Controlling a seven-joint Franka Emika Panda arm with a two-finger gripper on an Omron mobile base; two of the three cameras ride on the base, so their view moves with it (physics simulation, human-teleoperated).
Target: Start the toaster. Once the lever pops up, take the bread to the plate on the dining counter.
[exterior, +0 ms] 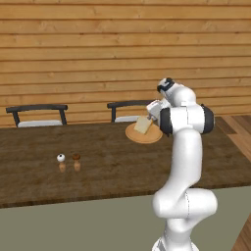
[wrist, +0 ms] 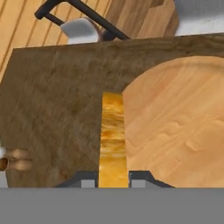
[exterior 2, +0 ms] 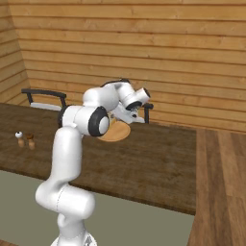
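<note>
The fingers (wrist: 113,178) pinched the bread (wrist: 113,135) edge-on between them, one on each face of the slice. The bread (exterior: 143,125) hung tilted just above the near-left rim of the plate (exterior: 144,135), which lay on the dark desk (exterior: 108,162). Beyond the fingers stood a chair (wrist: 81,22); far off to their left sat two small shakers (exterior: 69,162).

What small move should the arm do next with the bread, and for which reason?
Probably shift a little further over the plate, then lower. The pincer grips the bread edge-on above the plate's rim, with part of it seeming to hang over the dining counter.
</note>
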